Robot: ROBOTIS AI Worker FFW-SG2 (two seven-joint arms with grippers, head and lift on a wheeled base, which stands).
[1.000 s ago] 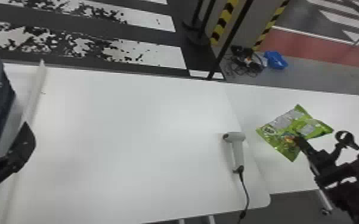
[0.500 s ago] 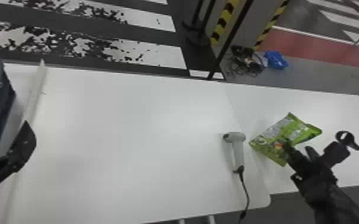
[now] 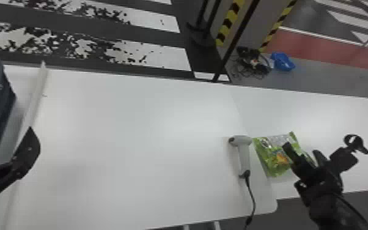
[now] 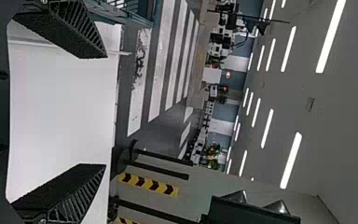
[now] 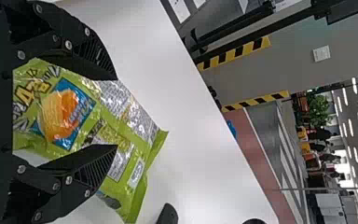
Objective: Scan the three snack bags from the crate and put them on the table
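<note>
My right gripper [image 3: 301,149] is shut on the green snack bag [image 3: 274,159], low over the table beside the grey scanner [image 3: 244,153]. In the right wrist view, the bag [image 5: 130,161] bulges between the separated fingers of my right gripper [image 5: 116,112], its orange picture near the palm. At the left, my left gripper [image 3: 24,154] stands over the table's edge strip by the dark blue crate [image 3: 1,107]. Seen from the left wrist, my left gripper [image 4: 105,111] is open with nothing between its fingers.
The white table [image 3: 131,137] spans the view, with a raised strip [image 3: 35,91] next to the crate. The scanner's black cable [image 3: 252,195] runs over the front edge. Behind the table stand black posts and striped barriers [image 3: 230,21].
My right gripper and the green bag have moved left and slightly toward the front, closer to the scanner. The bag has also turned. My left gripper has kept nearly the same place.
</note>
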